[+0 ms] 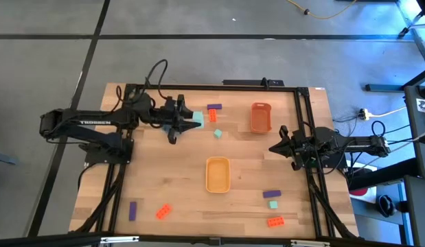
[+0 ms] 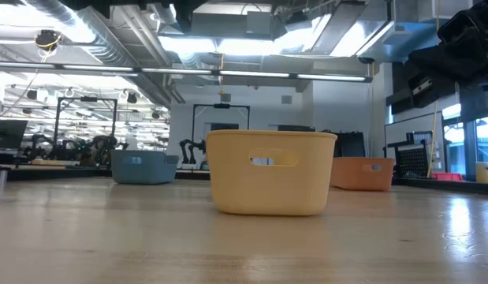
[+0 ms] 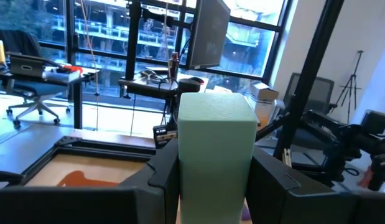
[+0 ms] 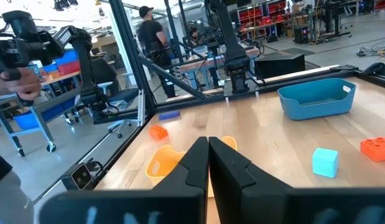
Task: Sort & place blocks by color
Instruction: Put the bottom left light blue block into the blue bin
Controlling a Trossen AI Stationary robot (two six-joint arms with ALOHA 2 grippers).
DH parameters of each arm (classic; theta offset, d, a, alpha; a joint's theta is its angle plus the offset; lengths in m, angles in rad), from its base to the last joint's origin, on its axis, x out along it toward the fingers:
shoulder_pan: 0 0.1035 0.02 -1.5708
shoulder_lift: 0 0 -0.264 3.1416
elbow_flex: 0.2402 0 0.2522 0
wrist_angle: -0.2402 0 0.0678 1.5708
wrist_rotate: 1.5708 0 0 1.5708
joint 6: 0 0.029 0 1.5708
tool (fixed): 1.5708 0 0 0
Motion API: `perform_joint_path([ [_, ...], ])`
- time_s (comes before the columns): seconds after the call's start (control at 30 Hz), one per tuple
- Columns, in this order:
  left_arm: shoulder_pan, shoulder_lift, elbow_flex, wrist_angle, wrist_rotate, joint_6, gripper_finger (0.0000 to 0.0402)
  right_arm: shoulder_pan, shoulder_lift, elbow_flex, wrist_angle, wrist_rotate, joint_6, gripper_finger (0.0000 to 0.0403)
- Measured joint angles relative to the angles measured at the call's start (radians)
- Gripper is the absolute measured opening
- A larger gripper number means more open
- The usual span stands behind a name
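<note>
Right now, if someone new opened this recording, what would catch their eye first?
Most striking is the left hand at the table's far left, shut on a mint-green block that fills the left wrist view. Next comes the yellow tray at the table's middle, with the orange tray beyond it. The right hand waits shut at the right edge, and loose blocks lie scattered along the near side, such as an orange-red block.

The only word that can be read is "TROSSEN". It is in white letters on the left arm (image 1: 88, 123), the dark arm at about 9 o'clock on the table in the high view. No other words or numbers can be read.
</note>
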Motion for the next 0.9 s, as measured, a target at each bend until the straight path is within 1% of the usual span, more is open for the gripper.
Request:
perform_joint_path([
  [0.13,-0.024,0.000,0.000,0.018,-0.059,-0.014,0.0122,0.000,0.000,0.000,0.017,0.014,0.005,0.0016],
  [0.2,-0.036,0.000,0.000,0.017,-0.072,-0.014,0.0122,0.000,0.001,-0.002,0.079,0.016,0.040,0.0016],
  [0.23,-0.041,0.000,0.000,0.015,-0.071,-0.015,0.0122,0.000,0.002,-0.002,0.165,0.018,0.079,0.0016],
  [0.3,-0.050,0.000,0.000,0.016,-0.073,-0.019,0.0122,0.000,-0.001,-0.002,0.397,0.021,0.189,0.0016],
  [0.37,-0.060,0.000,0.000,0.015,-0.099,-0.022,0.0122,0.000,-0.001,0.001,0.643,0.056,0.252,0.0016],
  [0.4,-0.065,0.000,0.000,0.016,-0.118,-0.022,0.0122,0.000,-0.001,0.001,0.743,0.086,0.264,0.0016],
  [0.47,-0.072,0.000,0.000,0.016,-0.151,-0.022,0.0122,0.000,-0.001,0.001,0.926,0.147,0.225,0.0016],
  [0.53,-0.075,0.000,0.000,0.016,-0.167,-0.022,0.0122,-0.001,-0.001,0.010,1.016,0.190,0.167,0.0016],
  [0.63,-0.076,0.000,0.000,0.018,-0.182,-0.023,0.0122,-0.001,0.013,0.077,0.984,0.245,0.127,0.0016],
  [0.73,-0.080,0.000,0.000,0.019,-0.184,-0.025,0.0122,-0.001,0.084,0.187,0.875,0.253,0.055,0.0016],
  [0.9,-0.081,0.000,0.000,0.014,-0.185,-0.025,0.0122,-0.001,0.307,0.415,0.567,0.172,-0.046,0.0016],
])
